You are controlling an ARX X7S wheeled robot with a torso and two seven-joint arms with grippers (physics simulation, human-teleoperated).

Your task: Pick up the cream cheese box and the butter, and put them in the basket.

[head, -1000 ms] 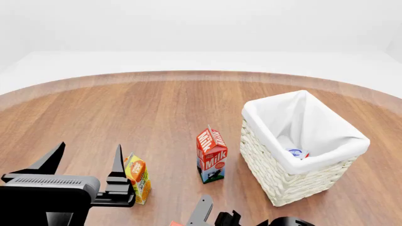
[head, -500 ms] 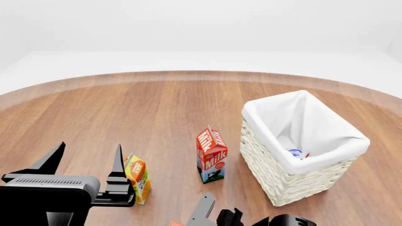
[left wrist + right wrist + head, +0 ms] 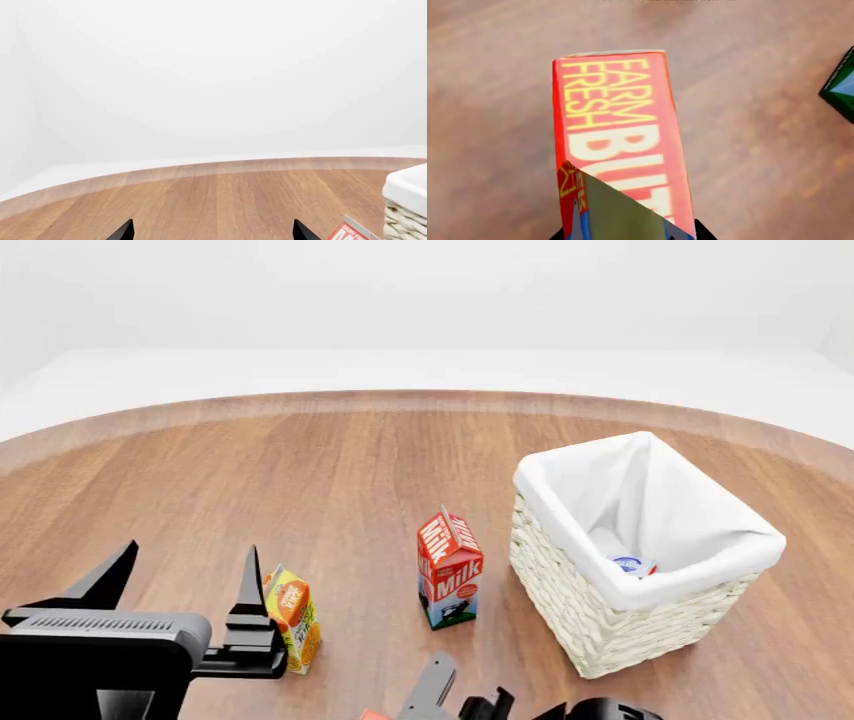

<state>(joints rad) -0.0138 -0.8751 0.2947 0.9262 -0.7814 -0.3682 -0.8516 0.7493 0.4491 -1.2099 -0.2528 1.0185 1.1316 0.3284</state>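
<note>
You had the cream cheese (image 3: 630, 565) already in the basket (image 3: 587, 635), at 3 o'clock from the milk (image 3: 450, 570). The butter (image 3: 617, 135) sat between your right jaws; whether they gripped it, I could not tell. Left jaws (image 3: 180, 585) stood open, empty. Next you needed to carry it over the rim.

Wood table (image 3: 334, 470) w/ basket (image 3: 587, 625), milk carton (image 3: 450, 570), OJ carton (image 3: 292, 618)

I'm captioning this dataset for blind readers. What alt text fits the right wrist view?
A red butter box printed "FARM FRESH BUTTER" in yellow fills the middle of the frame, seen close up over a blurred wooden table. A grey wedge covers the box's near end, and a dark green corner of another object shows at one edge.
</note>
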